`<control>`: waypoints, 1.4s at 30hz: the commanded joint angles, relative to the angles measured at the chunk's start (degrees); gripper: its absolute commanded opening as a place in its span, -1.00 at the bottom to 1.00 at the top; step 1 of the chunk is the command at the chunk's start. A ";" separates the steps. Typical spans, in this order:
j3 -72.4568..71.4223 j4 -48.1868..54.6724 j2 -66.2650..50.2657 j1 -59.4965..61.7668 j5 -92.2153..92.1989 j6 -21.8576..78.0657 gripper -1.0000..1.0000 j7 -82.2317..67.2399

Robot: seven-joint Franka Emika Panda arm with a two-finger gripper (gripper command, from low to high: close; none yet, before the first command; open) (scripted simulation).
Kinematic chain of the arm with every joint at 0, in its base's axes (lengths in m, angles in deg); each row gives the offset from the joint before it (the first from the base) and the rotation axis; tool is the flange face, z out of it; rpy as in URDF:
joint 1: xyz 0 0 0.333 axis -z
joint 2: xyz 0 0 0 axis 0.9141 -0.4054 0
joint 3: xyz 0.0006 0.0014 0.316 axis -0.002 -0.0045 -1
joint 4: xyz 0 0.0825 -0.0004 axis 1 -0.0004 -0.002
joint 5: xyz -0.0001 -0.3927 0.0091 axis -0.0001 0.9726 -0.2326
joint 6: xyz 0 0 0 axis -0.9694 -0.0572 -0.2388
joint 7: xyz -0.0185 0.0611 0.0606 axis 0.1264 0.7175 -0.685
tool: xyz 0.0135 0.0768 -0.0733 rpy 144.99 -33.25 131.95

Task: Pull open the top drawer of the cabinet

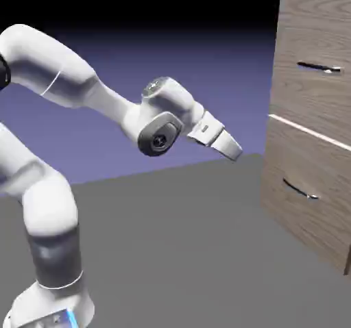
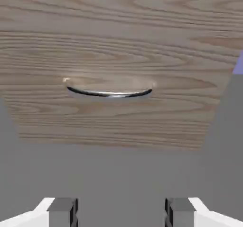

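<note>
Grey desk (image 1: pixel 171 237), blue-violet backdrop behind. Cabinet (image 1: pixel 312 124) stands at right edge of exterior view, wood-grain, two drawer fronts split by pale seam. Top drawer (image 1: pixel 315 59) looks flush, straight bar handle (image 1: pixel 319 67) untouched. Tool (image 1: pixel 232 146) hangs in air well apart from cabinet, fingers spread wide, holding nothing. Hand view shows lower drawer front (image 2: pixel 118 65) with curved handle (image 2: pixel 109 93) ahead, fingertips (image 2: pixel 61 207) at bottom edge.
</note>
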 commanded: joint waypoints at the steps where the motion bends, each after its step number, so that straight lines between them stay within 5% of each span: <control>1: 1.56 1.06 -0.19 -1.72 2.50 0.18 0.00 -2.46; 42: 65.37 44.30 -7.97 -72.15 104.66 7.49 0.00 -103.30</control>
